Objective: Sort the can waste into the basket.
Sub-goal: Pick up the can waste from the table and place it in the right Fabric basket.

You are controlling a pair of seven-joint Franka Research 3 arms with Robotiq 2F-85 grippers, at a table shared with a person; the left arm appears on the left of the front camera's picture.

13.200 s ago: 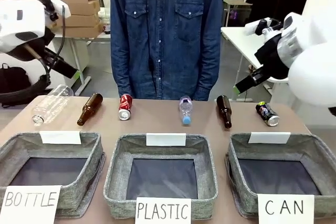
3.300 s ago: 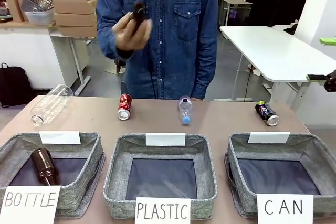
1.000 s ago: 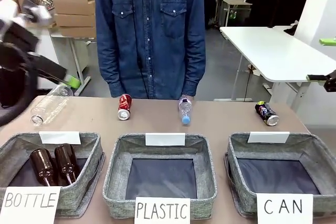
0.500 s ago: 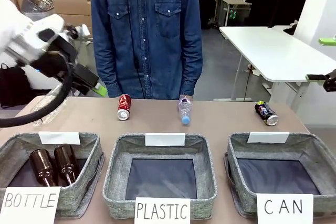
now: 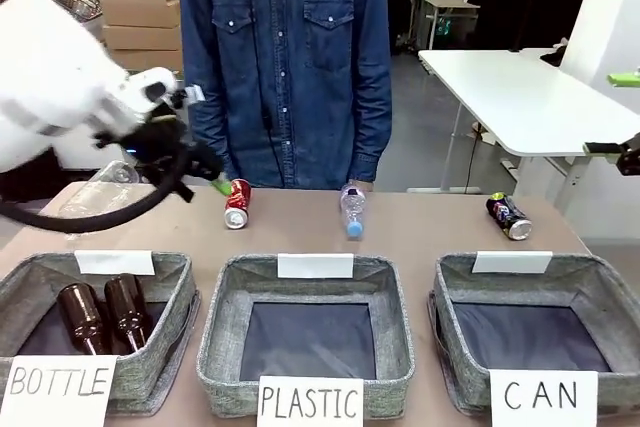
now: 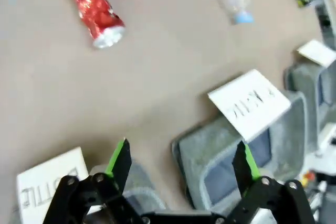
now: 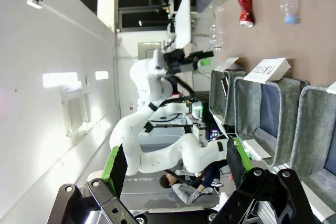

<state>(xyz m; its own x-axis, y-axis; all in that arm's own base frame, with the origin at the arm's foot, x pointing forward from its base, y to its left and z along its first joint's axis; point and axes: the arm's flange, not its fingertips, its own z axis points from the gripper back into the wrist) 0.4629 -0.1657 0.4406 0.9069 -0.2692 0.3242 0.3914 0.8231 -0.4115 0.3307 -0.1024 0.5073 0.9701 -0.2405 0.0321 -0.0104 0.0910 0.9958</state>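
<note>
Holding the left gripper [image 5: 217, 183] spread wide and empty at centre left of the front view, well above the table [image 5: 430, 237], with one green pad tip just left of the crushed red can [image 5: 237, 204] and not gripping it. Showing, in the left wrist view, both green-padded fingers [image 6: 119, 158] parted at the bottom edge with nothing between them, and the crushed red can lying on its side in the upper left of that frame, apart from them. Locating the dark Pepsi can [image 5: 508, 216] on its side at centre right of the front view, on bare tabletop just behind the CAN basket [image 5: 590, 269]. Placing the CAN basket at lower right, with a white card [image 5: 543, 397] lettered "CAN" on its near wall and both cans lying outside it. Holding the right gripper [image 5: 618, 114] released at the right edge of the front view, above and right of the dark Pepsi can and well apart from it; confirming in the right wrist view two separated fingers grasping nothing. Showing a small clear plastic bottle [image 5: 352, 210] with a blue cap lying between the two cans, and a larger clear bottle [image 5: 85, 202] at centre left, partly behind the left arm. Containing two brown glass bottles [image 5: 104, 315] in the BOTTLE basket [image 5: 175, 277] at lower left, with the PLASTIC basket [image 5: 225, 347] at bottom centre. Showing a person in a denim shirt [image 5: 290, 57] standing at the far side, upper centre.
</note>
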